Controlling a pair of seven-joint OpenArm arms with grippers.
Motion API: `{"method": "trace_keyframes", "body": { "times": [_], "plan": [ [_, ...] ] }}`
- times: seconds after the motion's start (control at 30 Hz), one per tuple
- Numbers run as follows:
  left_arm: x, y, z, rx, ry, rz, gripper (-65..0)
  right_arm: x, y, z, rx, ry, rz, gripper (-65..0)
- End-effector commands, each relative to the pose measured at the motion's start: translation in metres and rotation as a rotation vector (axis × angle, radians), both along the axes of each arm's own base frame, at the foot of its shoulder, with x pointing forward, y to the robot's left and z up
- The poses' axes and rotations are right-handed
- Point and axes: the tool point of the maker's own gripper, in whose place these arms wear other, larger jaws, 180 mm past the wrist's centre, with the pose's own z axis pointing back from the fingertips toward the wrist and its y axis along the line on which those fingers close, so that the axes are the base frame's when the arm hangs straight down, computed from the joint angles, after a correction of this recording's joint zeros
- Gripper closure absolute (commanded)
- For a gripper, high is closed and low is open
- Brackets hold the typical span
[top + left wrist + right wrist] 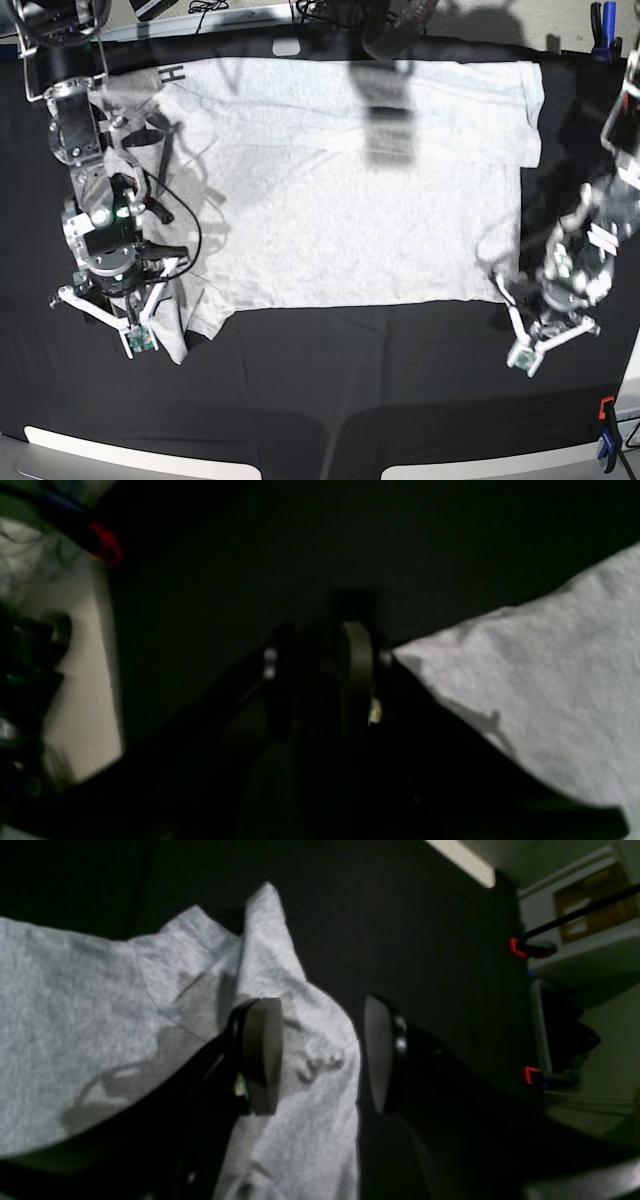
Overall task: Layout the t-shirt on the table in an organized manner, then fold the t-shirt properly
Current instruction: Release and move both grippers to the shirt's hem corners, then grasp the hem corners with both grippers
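Red-tipped clamps (531, 948) beside a cardboard box (592, 902)

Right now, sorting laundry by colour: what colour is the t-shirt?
Light grey-white t-shirt, clearest in the base view.

T-shirt (350, 180) light grey, seemingly plain; table (330, 380) black.

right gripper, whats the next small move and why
Probably lower the right gripper toward the t-shirt. In the right wrist view its jaws stand open, straddling the sleeve's edge, one over the cloth and one over the bare black table. The sleeve lies bunched there, so pinching it first would allow pulling it flat.
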Motion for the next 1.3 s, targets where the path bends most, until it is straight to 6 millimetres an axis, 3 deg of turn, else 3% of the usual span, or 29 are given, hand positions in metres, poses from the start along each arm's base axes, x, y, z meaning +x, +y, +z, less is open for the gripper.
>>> {"method": "trace_keyframes", "body": {
  "times": [0.0, 0.17, 0.33, 0.47, 0.63, 0.83, 1.07, 1.27],
  "plan": [
    [0.018, 0.013, 0.021, -0.023, -0.038, 0.026, -14.0, 0.009, 0.0, 0.018, -0.009, -0.059, 0.006, -26.5],
    [0.029, 0.034, 0.014, -0.288, 0.079, 0.118, -14.0, 0.009, 0.005, 0.015, 0.01, -0.056, 0.01, -26.5],
    [0.022, 0.014, 0.039, -0.717, 0.117, -0.012, -14.0, 0.009, 0.005, 0.015, 0.009, -0.054, 0.009, -26.5],
    [0.013, 0.016, 0.052, -0.887, 0.114, -0.074, -14.0, 0.008, 0.004, 0.014, 0.008, -0.047, 0.004, -26.5],
    [0.005, 0.022, 0.032, -0.959, 0.14, -0.042, -14.0, 0.007, 0.003, 0.013, 0.008, -0.042, 0.001, -26.5],
    [-0.005, -0.003, -0.005, -0.998, 0.221, -0.02, -14.0, 0.005, 0.001, 0.011, 0.005, -0.024, -0.01, -26.5],
    [-0.006, -0.009, -0.036, -0.804, 0.243, -0.044, -14.0, 0.003, 0.0, 0.008, 0.003, -0.008, -0.018, -26.5],
    [-0.009, -0.006, -0.041, -0.791, 0.242, -0.039, -14.0, 0.003, 0.0, 0.008, 0.002, -0.005, -0.02, -26.5]
  ]
}}
